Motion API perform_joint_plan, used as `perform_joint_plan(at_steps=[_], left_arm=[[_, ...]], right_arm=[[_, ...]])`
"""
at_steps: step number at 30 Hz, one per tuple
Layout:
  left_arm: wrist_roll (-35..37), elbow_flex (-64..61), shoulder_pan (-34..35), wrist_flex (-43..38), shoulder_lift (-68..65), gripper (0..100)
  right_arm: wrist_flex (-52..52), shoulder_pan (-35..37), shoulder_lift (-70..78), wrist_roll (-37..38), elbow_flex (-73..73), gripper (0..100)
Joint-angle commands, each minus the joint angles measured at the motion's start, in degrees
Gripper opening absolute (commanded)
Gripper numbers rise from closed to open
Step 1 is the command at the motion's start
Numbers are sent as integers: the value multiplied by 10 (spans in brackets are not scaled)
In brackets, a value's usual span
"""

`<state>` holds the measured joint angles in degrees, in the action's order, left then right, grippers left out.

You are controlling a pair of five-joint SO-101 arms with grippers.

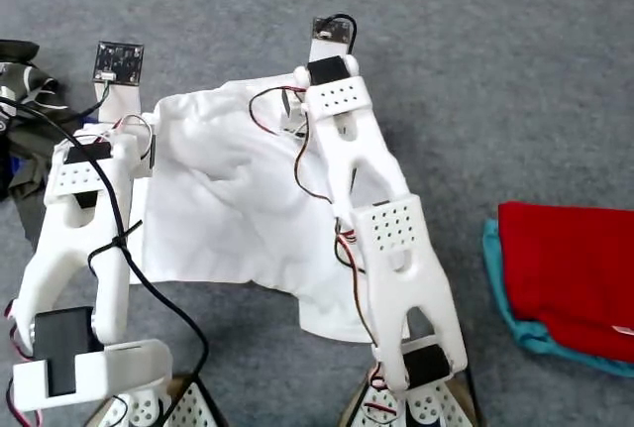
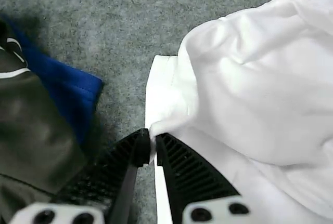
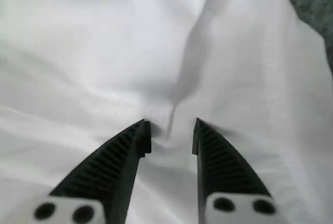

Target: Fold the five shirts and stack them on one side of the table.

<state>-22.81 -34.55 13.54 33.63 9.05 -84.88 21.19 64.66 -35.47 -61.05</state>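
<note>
Ribbed black fingers of the left pincer are clenched on a hem of the white shirt, low in the left wrist view. Just beside that hem, at the left of the frame, a blue garment and a dark garment lie heaped on the grey desk. The right pincer is spread, its tips resting on white cloth either side of a raised crease. From above, the white shirt lies rumpled at the centre, and the right arm crosses its right half and hides part of it. At the right edge, well apart, a folded red shirt sits on a teal shirt
</note>
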Motion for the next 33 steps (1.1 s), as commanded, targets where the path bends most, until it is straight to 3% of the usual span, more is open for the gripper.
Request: perform_joint_plan(at_steps=[1, 4, 22, 28, 33], left_arm=[[5, 26, -1, 4, 1, 19], [5, 26, -2, 4, 1, 19], [4, 26, -1, 4, 1, 19], [4, 26, -1, 4, 1, 19], [4, 26, -1, 4, 1, 19]], right_arm=[[11, 7, 7, 0, -14, 79], [-4, 7, 8, 9, -39, 40], [-91, -11, 10, 78, -131, 41], [-98, -11, 7, 73, -132, 130], [-98, -10, 7, 73, -132, 134]])
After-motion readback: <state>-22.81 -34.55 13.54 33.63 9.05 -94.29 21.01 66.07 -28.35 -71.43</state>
